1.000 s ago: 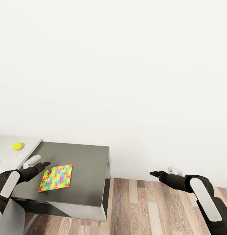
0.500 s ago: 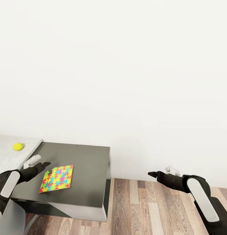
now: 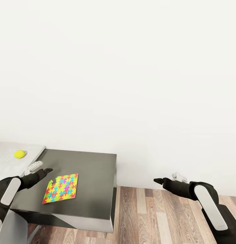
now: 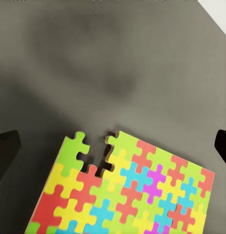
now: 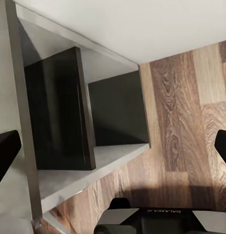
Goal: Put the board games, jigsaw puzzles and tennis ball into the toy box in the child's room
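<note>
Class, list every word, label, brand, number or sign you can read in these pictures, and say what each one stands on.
One strip of print on the robot's dark base in the right wrist view: upside down, it reads roughly "GALAXEA".
Jigsaw puzzle: coloured pieces, no text.
Tennis ball: no readable marking.
Dark table, wall and floor: no text.

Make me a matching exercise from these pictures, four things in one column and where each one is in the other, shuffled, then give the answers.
Things:
1. jigsaw puzzle
2. tennis ball
3. left gripper
4. right gripper

Places:
A. above the wooden floor, away from the table
B. flat on the dark table
C. on the pale surface beside the dark table
D. at the dark table's edge, close to the puzzle

Pairs: 1-B, 2-C, 3-D, 4-A
</note>
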Motion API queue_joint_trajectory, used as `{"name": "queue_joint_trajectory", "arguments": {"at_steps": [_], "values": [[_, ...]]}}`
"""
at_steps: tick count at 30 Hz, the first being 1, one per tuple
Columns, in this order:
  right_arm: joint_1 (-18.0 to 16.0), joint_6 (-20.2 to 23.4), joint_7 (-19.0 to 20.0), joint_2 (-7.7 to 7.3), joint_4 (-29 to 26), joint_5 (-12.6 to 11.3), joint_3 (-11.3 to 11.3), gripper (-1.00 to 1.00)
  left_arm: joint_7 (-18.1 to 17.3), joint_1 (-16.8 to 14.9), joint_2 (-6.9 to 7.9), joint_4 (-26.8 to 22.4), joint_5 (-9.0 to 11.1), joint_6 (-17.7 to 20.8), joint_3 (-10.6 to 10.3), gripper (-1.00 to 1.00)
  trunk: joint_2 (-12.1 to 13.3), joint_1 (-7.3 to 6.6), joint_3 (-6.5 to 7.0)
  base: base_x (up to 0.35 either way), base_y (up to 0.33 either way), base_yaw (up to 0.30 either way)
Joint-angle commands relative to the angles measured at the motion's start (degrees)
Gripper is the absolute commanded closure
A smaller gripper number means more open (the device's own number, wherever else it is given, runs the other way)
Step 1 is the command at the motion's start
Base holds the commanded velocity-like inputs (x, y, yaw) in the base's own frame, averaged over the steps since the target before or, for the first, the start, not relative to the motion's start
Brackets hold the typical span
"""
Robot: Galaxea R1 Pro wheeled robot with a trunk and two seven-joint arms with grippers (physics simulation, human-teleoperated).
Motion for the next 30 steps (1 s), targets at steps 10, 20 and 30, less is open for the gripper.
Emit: {"name": "queue_joint_trajectory", "arguments": {"at_steps": [10, 20, 30], "values": [[0.0, 0.2, -0.6, -0.01, -0.1, -0.7, 0.0, -1.0, -0.3, -0.1, 0.01, -0.1, -0.2, 0.3, 0.1, -1.0, -0.1, 0.04, -0.11, 0.013, 0.001, 0.0], [0.0, 0.2, -0.4, -0.02, -0.2, -0.6, 0.0, -1.0, -0.3, -0.1, -0.04, 0.0, -0.2, 0.3, 0.1, -1.0, -0.1, 0.04, -0.11, 0.0, 0.0, 0.0], [0.0, 0.2, -0.4, -0.01, -0.2, -0.6, 0.0, -1.0, -0.3, -0.1, -0.04, 0.0, -0.2, 0.3, 0.1, -1.0, -0.1, 0.04, -0.68, 0.0, 0.0, 0.0]]}}
